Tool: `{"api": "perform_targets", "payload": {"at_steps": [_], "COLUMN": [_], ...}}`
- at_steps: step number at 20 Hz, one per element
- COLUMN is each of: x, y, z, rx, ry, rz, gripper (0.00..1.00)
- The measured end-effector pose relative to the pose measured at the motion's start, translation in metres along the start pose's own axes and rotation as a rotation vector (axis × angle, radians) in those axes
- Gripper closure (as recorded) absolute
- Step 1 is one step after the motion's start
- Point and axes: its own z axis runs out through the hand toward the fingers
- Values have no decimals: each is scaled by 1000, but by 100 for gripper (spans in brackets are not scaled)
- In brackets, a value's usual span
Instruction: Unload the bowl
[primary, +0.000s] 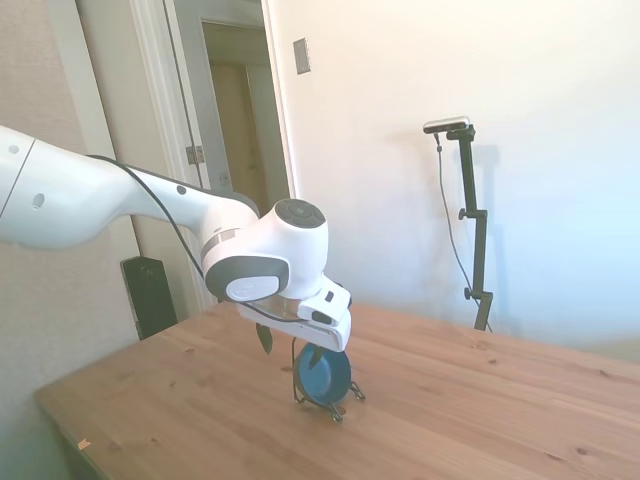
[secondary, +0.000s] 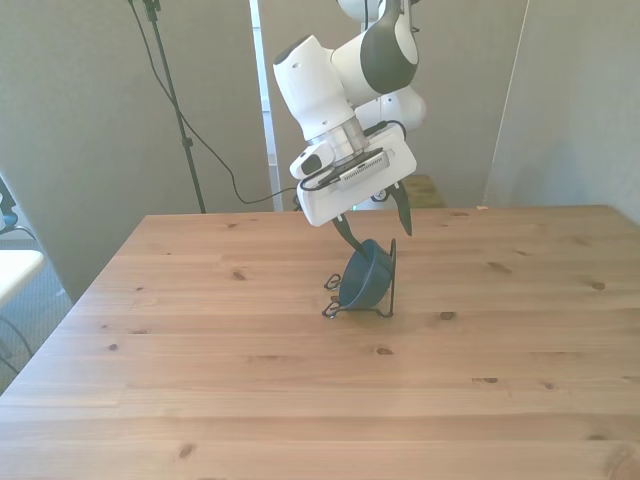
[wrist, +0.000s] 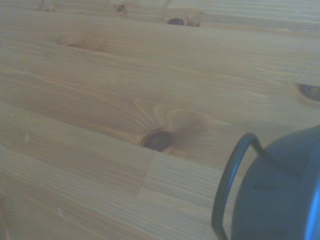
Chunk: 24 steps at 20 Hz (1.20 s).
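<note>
The dark-blue bowl (secondary: 363, 277) stands on its edge in a thin black wire rack (secondary: 391, 292) near the middle of the wooden table. Its lighter blue inside (primary: 322, 375) shows in the side view. My gripper (secondary: 378, 228) hangs tilted just above the bowl, open. One fingertip (secondary: 351, 234) reaches down to the bowl's open side near its top. The other fingertip (secondary: 404, 218) is by the rack's upright wire. In the wrist view the bowl's dark outside (wrist: 280, 195) and a rack wire (wrist: 229, 182) fill one corner.
The wooden table (secondary: 200, 380) spreads wide on all sides of the rack. A doorway (primary: 235, 120) and a white wall lie beyond the table in the side view.
</note>
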Motion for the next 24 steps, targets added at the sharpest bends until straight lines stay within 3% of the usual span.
{"api": "perform_targets", "payload": {"at_steps": [13,24], "x": [4,12], "y": [10,23], "z": [11,-3], "rx": [6,46], "ry": [-37,-57], "rz": [3,0], "gripper": [100,100]}}
